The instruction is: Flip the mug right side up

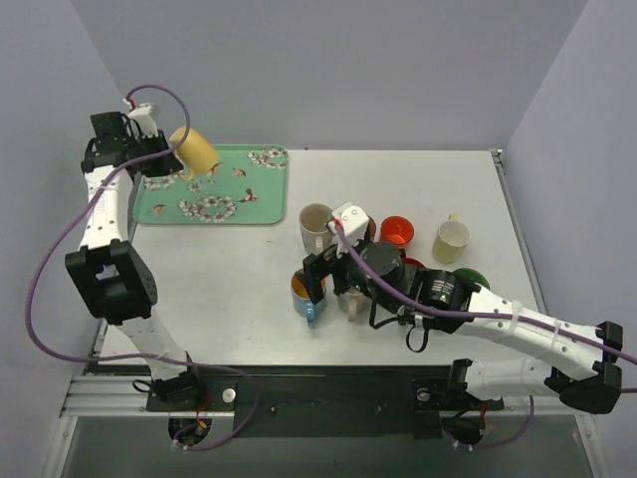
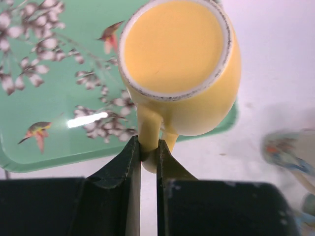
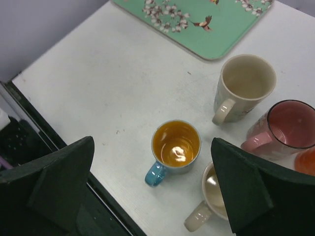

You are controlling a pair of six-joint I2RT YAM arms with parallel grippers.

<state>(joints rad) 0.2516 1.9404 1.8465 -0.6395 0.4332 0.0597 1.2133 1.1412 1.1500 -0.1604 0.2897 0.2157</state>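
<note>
A yellow mug (image 1: 193, 149) hangs in the air over the green floral tray (image 1: 261, 204), tilted on its side. My left gripper (image 1: 159, 149) is shut on its handle. In the left wrist view the mug (image 2: 179, 64) shows its flat base toward the camera, and the handle (image 2: 149, 137) is pinched between my two black fingers (image 2: 129, 162). My right gripper (image 1: 320, 277) is open and empty above a blue mug with an orange inside (image 3: 175, 146), which stands upright on the table.
Several upright mugs stand at mid-table: cream (image 1: 317, 225), pink (image 3: 288, 127), orange-red (image 1: 396, 233), pale yellow (image 1: 451, 240), a green one (image 1: 468, 280) and a small cream one (image 3: 212, 196). The tray (image 3: 206, 24) lies at the back left.
</note>
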